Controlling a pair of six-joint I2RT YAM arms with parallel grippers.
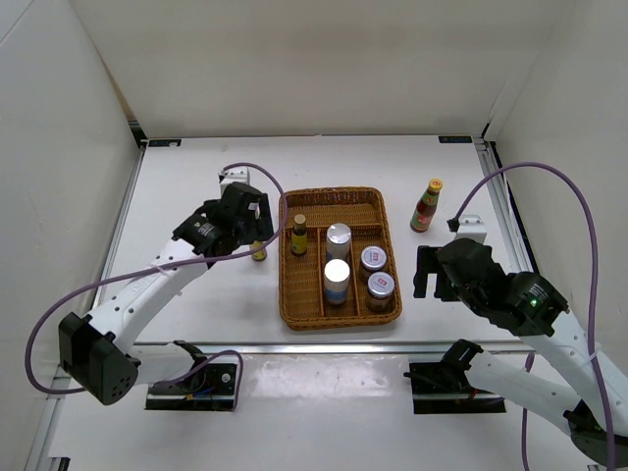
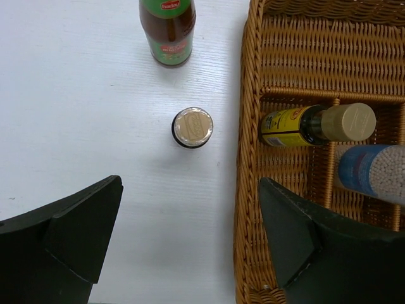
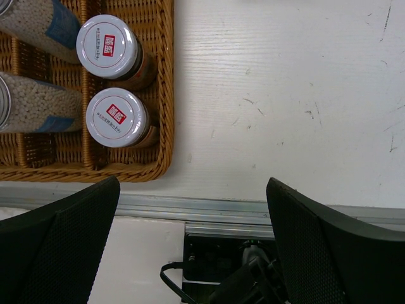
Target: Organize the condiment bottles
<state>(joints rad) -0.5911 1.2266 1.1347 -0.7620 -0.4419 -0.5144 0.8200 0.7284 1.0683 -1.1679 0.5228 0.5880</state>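
A brown wicker tray [image 1: 291, 294] holds one tiny yellow-labelled brown bottle [image 1: 299, 234] [image 2: 297, 125], two tall silver-lidded jars [image 1: 339, 240] [image 1: 337, 280] and two short ones [image 1: 374, 259] [image 3: 117, 117]. A second tiny brown bottle [image 1: 259, 250] [image 2: 192, 127] stands on the table just left of the tray. My left gripper [image 1: 253, 228] [image 2: 190, 247] hovers open above it, holding nothing. A slim sauce bottle [image 2: 168, 31] stands beyond it. Another sauce bottle [image 1: 426, 206] stands right of the tray. My right gripper [image 1: 432, 275] [image 3: 193, 240] is open and empty, right of the tray.
The table's metal front rail [image 3: 253, 212] runs under my right gripper, with the arm bases and cables [image 1: 196, 378] just beyond it. White walls close in the table on the left, back and right. The tray's left rim [image 2: 248, 190] lies under my left gripper's right finger.
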